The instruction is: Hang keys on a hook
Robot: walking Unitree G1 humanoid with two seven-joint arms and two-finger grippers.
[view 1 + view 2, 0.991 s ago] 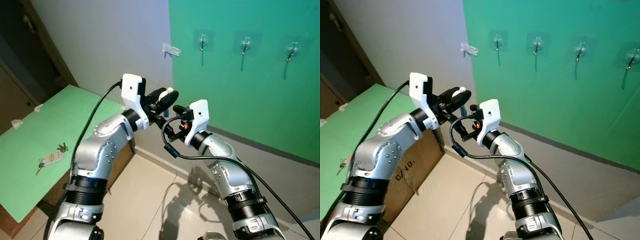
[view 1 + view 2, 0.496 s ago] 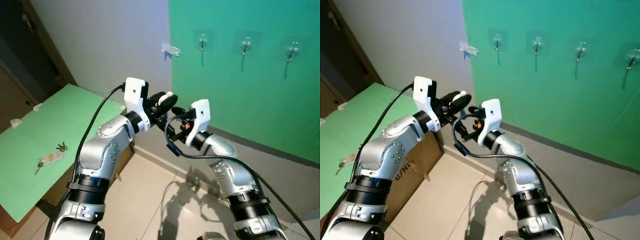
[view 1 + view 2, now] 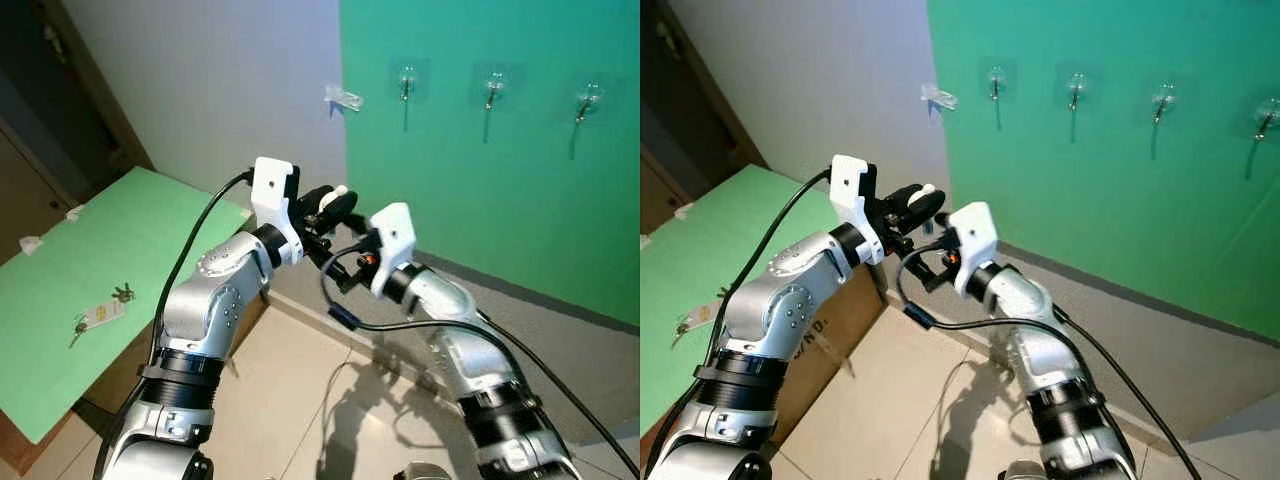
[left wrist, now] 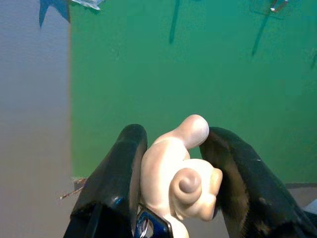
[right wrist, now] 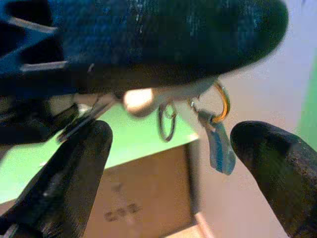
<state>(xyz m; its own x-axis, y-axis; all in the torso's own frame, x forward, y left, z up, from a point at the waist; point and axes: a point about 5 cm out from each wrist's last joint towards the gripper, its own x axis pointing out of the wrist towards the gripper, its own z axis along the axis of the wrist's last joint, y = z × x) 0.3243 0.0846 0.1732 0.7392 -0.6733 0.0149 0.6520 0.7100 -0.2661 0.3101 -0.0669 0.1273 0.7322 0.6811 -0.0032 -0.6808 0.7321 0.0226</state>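
While both arms are raised in front of the green wall panel (image 3: 500,190), the left end effector (image 3: 332,205) is clamped on a cream figurine keychain (image 4: 181,171), squeezed between its two black fingers (image 4: 116,173). Off the bottom of that keychain dangle a gold ring (image 5: 221,101), a smaller silver ring (image 5: 167,121) and a little blue tag (image 5: 218,148), all hanging under the left end effector.

Right end effector (image 5: 168,148) sits just beside and below it, fingers spread wide apart with nothing between them; the rings and tag hang in the gap, touching neither finger as far as I can see.

Up on the green wall panel is a row of clear stick-on hooks (image 3: 405,82), well above and beyond both end effectors. A crumpled piece of clear tape (image 3: 342,97) is at the panel's edge.

Off to the robot's left, away from the panel, a green surface (image 3: 150,225) carries a second bunch of keys with a white tag (image 3: 100,315). A cardboard box (image 3: 830,325) sits under its edge.
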